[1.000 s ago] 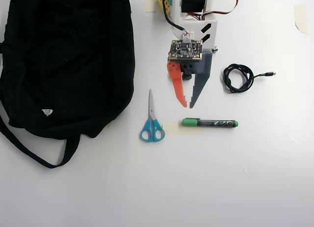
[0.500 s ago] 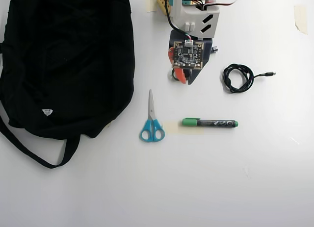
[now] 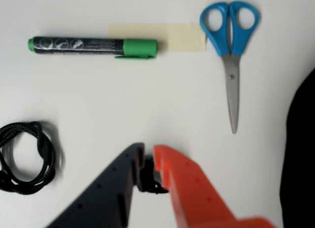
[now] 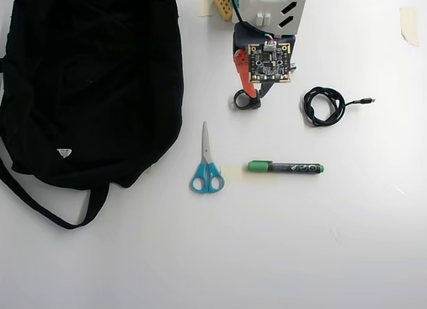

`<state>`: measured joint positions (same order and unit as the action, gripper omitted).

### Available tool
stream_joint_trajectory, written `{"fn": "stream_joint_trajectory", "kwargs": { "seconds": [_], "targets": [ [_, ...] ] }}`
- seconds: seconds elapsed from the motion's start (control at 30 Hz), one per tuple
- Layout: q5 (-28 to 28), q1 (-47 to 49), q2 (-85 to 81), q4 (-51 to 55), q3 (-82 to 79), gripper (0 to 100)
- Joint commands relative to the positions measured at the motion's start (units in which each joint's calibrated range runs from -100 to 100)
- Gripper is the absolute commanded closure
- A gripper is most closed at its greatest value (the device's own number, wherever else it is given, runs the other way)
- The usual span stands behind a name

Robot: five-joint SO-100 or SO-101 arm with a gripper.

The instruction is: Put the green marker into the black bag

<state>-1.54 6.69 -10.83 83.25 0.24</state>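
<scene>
The green marker (image 4: pixel 285 167) lies flat on the white table, its cap resting on a strip of pale tape; in the wrist view the green marker (image 3: pixel 92 45) is at the upper left. The black bag (image 4: pixel 90 82) fills the overhead view's upper left, and only an edge of the black bag (image 3: pixel 300 154) shows at the right of the wrist view. My gripper (image 4: pixel 257 94) hangs tip-down near the arm's base, well above the marker in that picture. The wrist view shows my gripper (image 3: pixel 149 151) with its orange and dark fingers nearly touching, holding nothing I can make out.
Blue-handled scissors (image 4: pixel 206 169) lie between bag and marker. A coiled black cable (image 4: pixel 325 106) sits right of the gripper. A small black ring-shaped thing (image 4: pixel 245 99) lies by the fingertips. The bag's strap (image 4: pixel 47 209) trails toward the lower left.
The arm has drawn back toward its base and tipped the gripper steeply down. The small black ring by the fingertips has come into view. Marker, scissors, cable and bag have not moved.
</scene>
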Motion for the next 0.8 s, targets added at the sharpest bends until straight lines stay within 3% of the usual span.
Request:
{"fn": "stream_joint_trajectory", "kwargs": {
  "seconds": [0.0, 0.77],
  "targets": [
    [-0.1, 0.5, -2.4, 0.6, 2.5, 98],
    [0.2, -0.1, -2.3, 0.6, 1.7, 98]
  ]
}}
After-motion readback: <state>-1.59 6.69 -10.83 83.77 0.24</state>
